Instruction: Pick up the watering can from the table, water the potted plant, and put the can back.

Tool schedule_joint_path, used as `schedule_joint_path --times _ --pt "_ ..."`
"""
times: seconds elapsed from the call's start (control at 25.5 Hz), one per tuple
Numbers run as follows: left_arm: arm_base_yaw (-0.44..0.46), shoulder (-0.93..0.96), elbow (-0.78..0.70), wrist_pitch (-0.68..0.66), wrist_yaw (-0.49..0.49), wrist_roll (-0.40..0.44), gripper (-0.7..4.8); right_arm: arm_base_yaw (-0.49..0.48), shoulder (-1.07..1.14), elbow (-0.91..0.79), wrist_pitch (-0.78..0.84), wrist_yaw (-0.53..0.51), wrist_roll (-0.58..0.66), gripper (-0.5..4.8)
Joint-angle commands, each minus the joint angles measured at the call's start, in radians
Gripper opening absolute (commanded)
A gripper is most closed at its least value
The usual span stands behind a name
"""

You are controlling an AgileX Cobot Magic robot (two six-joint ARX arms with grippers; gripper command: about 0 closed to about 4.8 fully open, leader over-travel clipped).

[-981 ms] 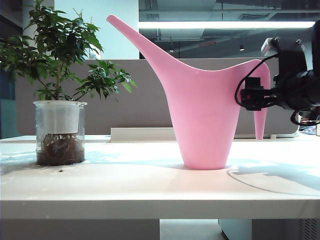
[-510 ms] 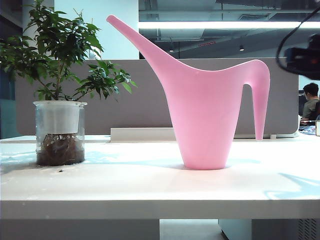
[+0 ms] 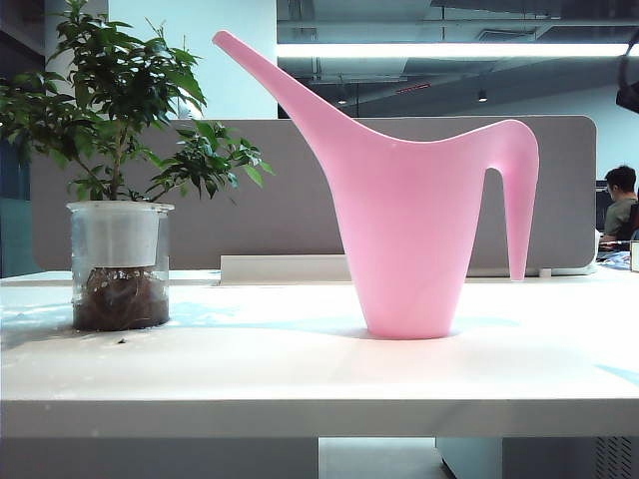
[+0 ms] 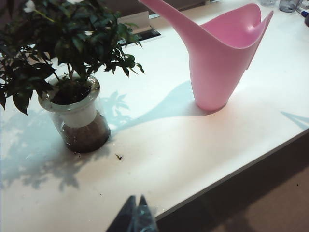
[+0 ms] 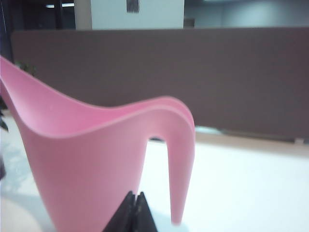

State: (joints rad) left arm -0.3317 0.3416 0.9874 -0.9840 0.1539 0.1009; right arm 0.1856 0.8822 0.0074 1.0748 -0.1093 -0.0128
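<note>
Exterior view: watering can (image 3: 414, 235) stands upright on the table (image 3: 300, 374), right of the potted plant (image 3: 120, 200) and well apart from it, spout slanting up toward the leaves. A second ago the right arm crowded the can's handle from the right edge; half a second ago only its tip showed high up; now just a dark sliver remains in the top right corner. Can has not shifted.

Right wrist view: right gripper (image 5: 131, 212), fingers pressed together on nothing, sits back from the handle, can (image 5: 96, 159) in front of it.

Left wrist view: left gripper (image 4: 136, 212), tips together and empty, hangs off the table's near edge (image 4: 231, 169), plant (image 4: 72, 92) and can (image 4: 222, 63) both clear of it.

Judgement: can looks set back down, arm retreated; task likely finished.
</note>
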Motion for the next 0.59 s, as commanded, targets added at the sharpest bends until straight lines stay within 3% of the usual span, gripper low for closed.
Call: schedule_joint_path --times 0.04,0.31,0.39,0.59 --pt "-0.001 0.0 0.003 0.012 0.004 0.003 -0.05 -0.001 -0.15 -0.007 -0.309 0.003 0.005 -0.06" --pt "-0.001 0.0 0.003 0.012 0.004 0.003 -0.05 -0.005 -0.467 -0.007 -0.825 0.003 0.005 -0.06" --pt "-0.001 0.0 0.003 0.013 0.004 0.003 -0.05 -0.036 -0.609 -0.007 -1.049 0.005 0.005 -0.06" --pt "-0.001 0.0 0.003 0.013 0.004 0.003 -0.05 -0.109 -0.714 -0.005 -1.262 0.064 0.005 -0.06"
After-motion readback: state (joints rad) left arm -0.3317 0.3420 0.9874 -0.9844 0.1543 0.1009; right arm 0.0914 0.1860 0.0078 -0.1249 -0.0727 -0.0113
